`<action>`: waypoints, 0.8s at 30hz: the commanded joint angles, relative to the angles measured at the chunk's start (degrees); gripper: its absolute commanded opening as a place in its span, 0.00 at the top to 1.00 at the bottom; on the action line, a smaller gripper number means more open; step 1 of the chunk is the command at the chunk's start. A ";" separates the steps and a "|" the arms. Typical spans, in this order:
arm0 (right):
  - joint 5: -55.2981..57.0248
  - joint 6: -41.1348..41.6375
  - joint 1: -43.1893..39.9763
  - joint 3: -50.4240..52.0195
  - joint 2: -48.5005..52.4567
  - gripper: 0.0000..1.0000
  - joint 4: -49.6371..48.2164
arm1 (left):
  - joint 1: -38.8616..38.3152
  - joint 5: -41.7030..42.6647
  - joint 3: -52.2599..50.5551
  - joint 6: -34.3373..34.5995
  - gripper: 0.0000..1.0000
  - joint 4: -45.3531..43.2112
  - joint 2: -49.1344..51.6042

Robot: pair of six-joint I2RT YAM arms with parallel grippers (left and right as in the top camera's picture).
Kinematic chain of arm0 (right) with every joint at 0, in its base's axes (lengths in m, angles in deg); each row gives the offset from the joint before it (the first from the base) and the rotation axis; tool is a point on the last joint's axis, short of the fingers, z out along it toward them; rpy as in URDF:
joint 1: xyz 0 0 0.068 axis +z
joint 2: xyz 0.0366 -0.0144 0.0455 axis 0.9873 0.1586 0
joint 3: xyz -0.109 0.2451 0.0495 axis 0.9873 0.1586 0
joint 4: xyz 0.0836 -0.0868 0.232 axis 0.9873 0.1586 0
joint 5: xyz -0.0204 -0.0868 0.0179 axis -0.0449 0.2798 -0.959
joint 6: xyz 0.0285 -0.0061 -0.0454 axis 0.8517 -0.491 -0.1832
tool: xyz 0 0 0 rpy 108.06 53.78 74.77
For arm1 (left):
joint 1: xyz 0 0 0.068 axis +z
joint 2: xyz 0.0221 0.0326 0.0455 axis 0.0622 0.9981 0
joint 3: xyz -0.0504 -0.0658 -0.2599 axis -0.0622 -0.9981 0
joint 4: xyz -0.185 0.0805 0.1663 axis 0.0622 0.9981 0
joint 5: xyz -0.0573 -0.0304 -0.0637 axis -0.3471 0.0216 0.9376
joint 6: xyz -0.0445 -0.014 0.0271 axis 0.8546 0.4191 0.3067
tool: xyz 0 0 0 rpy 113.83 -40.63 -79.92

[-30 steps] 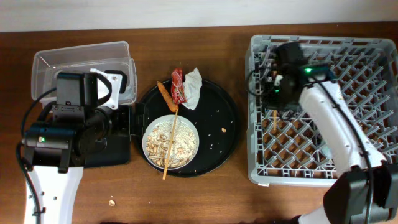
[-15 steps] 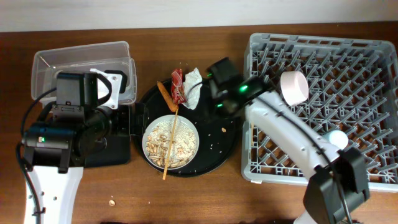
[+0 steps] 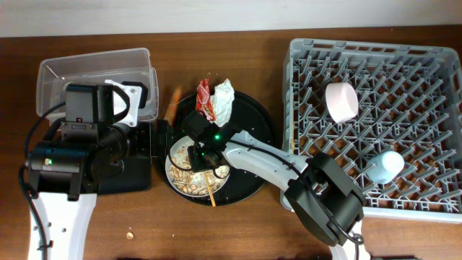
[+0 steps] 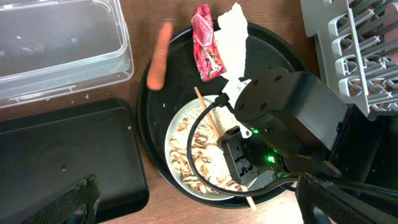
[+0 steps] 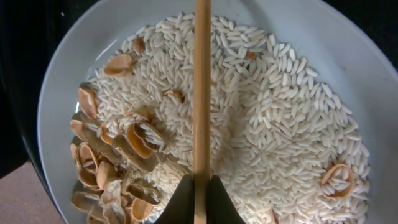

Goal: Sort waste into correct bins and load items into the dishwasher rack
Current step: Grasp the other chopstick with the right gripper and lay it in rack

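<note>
My right gripper (image 5: pixel 200 186) is shut on one wooden chopstick (image 5: pixel 201 81) lying across the white plate (image 5: pixel 323 37), which holds rice and beige shell scraps (image 5: pixel 124 143). Overhead, that gripper (image 3: pixel 206 155) is over the plate (image 3: pixel 177 177), and the chopstick's end (image 3: pixel 211 193) sticks out below. The red-and-white wrapper (image 3: pixel 205 101) and white tissue (image 3: pixel 224 100) lie on the round tray's far edge. The orange carrot stick (image 3: pixel 173 103) is moving over the tray's left rim. The white bowl (image 3: pixel 341 101) and light-blue cup (image 3: pixel 386 165) sit in the grey rack (image 3: pixel 375 43). My left gripper (image 4: pixel 199 211) is open and empty.
The clear tub (image 3: pixel 94 68) stands at the back left. The shallow black tray (image 3: pixel 137 177) sits in front of it, partly under my left arm. The large round black tray (image 3: pixel 256 144) holds the plate. A crumb (image 3: pixel 130 235) lies near the front edge.
My right arm swung from the rack left to the plate and shut on the chopstick, which turned. The carrot stick moved to the round tray's left rim. The left arm stayed still.
</note>
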State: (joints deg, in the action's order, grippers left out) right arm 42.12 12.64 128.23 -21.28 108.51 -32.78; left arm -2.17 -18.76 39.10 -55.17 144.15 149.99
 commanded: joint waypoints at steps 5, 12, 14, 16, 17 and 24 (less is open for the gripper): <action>9.81 -0.59 -5.49 -2.19 -12.87 0.96 11.30 | -0.17 -0.22 0.28 0.57 0.00 -0.11 -0.44; 13.44 -7.78 -28.72 -1.11 -19.93 0.96 19.37 | -0.17 -0.22 0.28 0.57 0.00 -0.11 -0.44; 13.46 -8.22 -31.54 -0.57 -17.97 0.96 19.34 | -0.17 -0.22 0.28 0.57 0.00 -0.11 -0.44; 13.51 -12.09 -32.79 -0.55 -16.74 0.96 19.10 | -0.17 -0.22 0.26 0.57 0.00 -0.11 -0.44; 14.47 -14.78 -32.76 -0.57 -16.72 0.96 18.86 | -0.17 -0.22 0.28 0.57 0.00 -0.13 -0.44; 6.25 -17.66 -30.99 -0.61 -26.80 0.36 19.67 | -0.17 -0.22 0.26 0.57 0.00 -0.11 -0.44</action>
State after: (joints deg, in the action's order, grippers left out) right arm 53.26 -4.45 95.55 -21.96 90.77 -13.20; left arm -2.17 -18.76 39.10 -55.17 144.18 149.99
